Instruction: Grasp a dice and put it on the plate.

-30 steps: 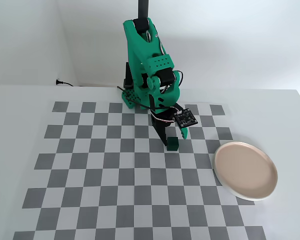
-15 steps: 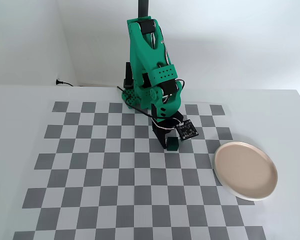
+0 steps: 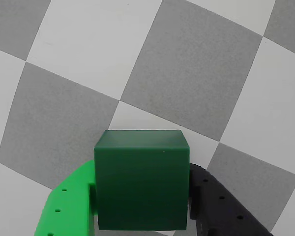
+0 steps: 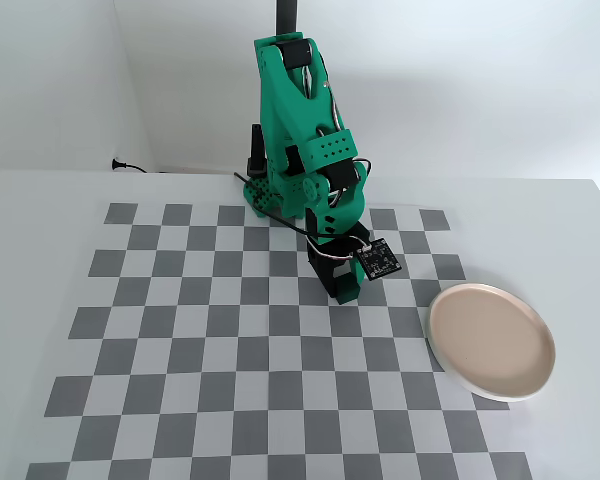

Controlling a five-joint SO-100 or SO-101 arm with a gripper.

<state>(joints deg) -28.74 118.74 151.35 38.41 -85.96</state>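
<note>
In the wrist view the dark green dice (image 3: 141, 179) sits between my jaws, the bright green jaw against its left face and the black jaw against its right face. My gripper (image 3: 142, 172) is shut on the dice, over a white square of the checkered board. In the fixed view my gripper (image 4: 342, 288) points down at the board near its middle, and the dice cannot be told apart from the green fingers there. The beige-pink plate (image 4: 491, 340) with a white rim lies empty on the right, a few squares from the gripper.
The green arm's base (image 4: 270, 195) stands at the back edge of the grey-and-white checkered board (image 4: 180, 350). A small circuit board (image 4: 378, 260) with wires hangs beside the gripper. A white wall runs behind the table.
</note>
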